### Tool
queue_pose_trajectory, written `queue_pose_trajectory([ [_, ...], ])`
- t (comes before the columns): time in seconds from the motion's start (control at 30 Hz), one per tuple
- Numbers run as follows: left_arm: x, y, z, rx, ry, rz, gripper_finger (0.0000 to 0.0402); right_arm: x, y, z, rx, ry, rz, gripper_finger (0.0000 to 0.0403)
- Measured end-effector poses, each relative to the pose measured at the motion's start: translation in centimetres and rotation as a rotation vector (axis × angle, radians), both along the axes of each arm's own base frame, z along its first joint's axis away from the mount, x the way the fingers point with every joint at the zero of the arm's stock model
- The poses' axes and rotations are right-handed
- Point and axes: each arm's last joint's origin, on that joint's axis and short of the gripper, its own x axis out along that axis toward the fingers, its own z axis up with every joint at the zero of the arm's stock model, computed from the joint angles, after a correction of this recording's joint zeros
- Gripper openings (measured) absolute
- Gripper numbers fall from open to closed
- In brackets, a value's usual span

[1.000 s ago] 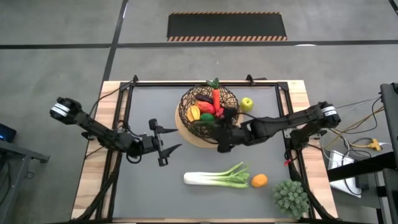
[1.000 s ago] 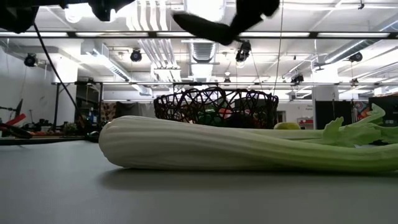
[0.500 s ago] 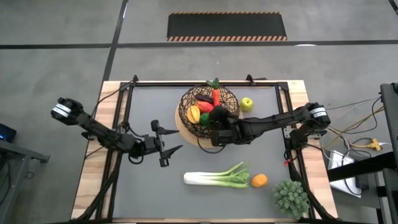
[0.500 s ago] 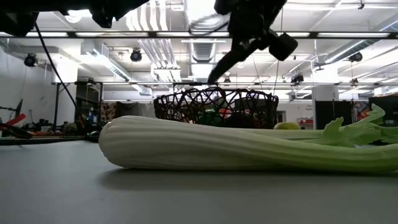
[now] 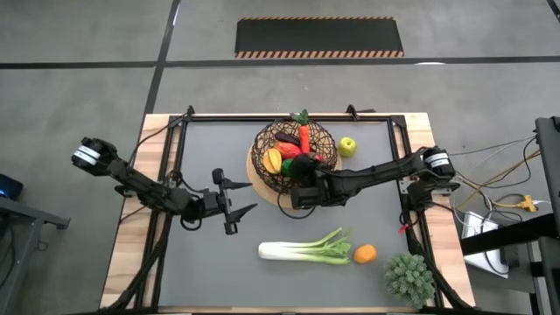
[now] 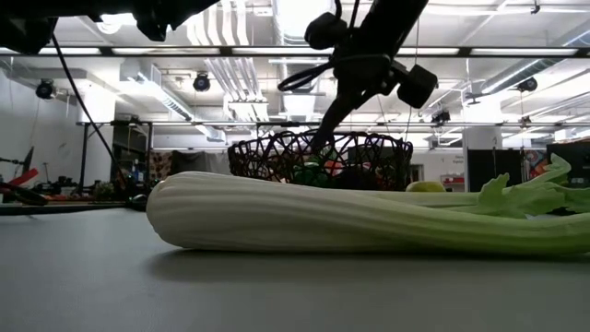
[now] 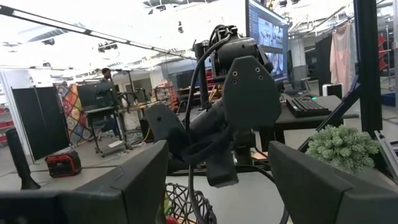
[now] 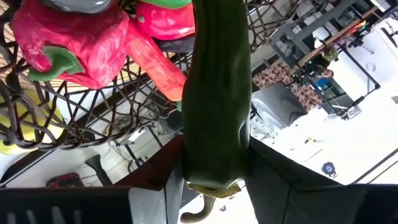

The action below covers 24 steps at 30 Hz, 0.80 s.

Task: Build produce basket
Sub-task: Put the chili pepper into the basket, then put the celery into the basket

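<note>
Right gripper, closed on the cucumber, hangs over the basket rim; released there, it may roll outside

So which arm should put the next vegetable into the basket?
Right: its gripper already holds a dark green cucumber at the basket rim. The left gripper hangs open, away from it.

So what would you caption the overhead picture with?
Right gripper lowers a dark green vegetable into the basket; leek, orange and green apple wait outside.
</note>
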Motion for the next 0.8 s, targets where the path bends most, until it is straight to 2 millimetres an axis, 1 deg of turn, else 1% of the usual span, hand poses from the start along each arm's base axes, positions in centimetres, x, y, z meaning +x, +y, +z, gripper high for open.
queue_pose_trajectory([
  [0.1,0.0,0.0,0.0,0.0,0.0,0.0,0.0258,0.1,-0.2,-0.1,0.002,-0.009,-0.009,0.0132],
  [0.2,0.0,0.0,0.0,0.0,0.0,0.0,0.0258,0.2,-0.3,-0.1,0.004,-0.016,-0.015,0.0142],
  [0.6,0.0,0.0,0.0,-0.001,0.0,0.0,0.0258,0.4,-0.2,0.0,0.008,-0.05,-0.014,0.0209],
  [0.7,0.0,0.0,0.0,0.0,0.0,0.0,0.0258,0.4,-0.3,0.1,0.008,-0.053,-0.013,0.0213],
  [0.8,0.0,0.0,0.0,-0.001,0.0,0.0,0.0258,0.3,-0.3,0.9,0.015,-0.089,-0.02,0.0214],
])
